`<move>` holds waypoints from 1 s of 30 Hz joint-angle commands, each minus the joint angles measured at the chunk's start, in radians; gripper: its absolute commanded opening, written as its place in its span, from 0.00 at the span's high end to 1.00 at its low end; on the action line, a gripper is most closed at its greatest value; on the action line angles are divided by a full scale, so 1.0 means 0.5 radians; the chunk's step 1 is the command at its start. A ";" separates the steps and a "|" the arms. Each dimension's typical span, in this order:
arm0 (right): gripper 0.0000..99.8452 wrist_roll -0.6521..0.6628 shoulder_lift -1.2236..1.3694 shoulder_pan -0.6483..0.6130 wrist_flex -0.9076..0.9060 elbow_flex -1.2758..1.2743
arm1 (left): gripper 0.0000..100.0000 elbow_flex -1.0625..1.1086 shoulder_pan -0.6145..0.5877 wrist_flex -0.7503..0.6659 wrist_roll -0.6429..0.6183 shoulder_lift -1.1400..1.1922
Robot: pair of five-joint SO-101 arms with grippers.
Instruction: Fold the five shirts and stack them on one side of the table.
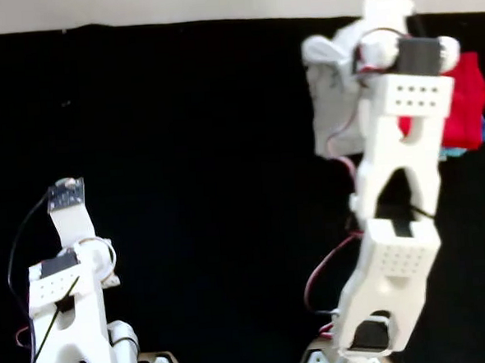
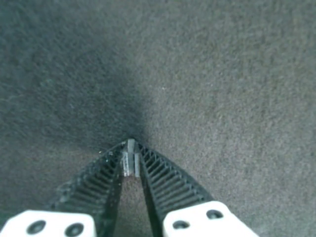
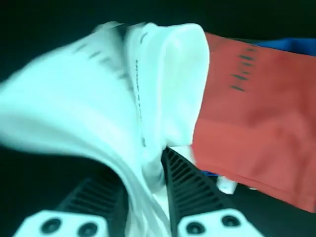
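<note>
Black worktop [image 1: 208, 151]: white shirt [image 3: 84, 98] is clamped by the right gripper [image 3: 148, 165] beside the red shirt [image 3: 247, 118] and could be unfolded if dragged; left gripper [image 2: 131, 159] is closed, empty.

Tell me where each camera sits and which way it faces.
High view: fixed above, looking down on the black table; both arms show.
Left wrist view: on the left arm, facing down at the table past the shut left gripper.
Right wrist view: on the right arm, facing the white shirt in the right gripper, red shirt beside.
Shared: high and right wrist views both show those shirts.
</note>
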State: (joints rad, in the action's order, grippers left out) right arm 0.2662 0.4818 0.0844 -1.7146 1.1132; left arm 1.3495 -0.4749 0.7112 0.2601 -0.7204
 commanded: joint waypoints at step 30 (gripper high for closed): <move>0.99 0.163 -0.137 0.029 -0.091 0.658 | 0.99 0.005 -0.008 -0.037 -0.018 -0.011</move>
State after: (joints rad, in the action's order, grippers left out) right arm 0.3383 0.5048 0.0967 -1.7515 1.3940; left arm 1.3495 -0.4749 0.7112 0.2601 -0.7204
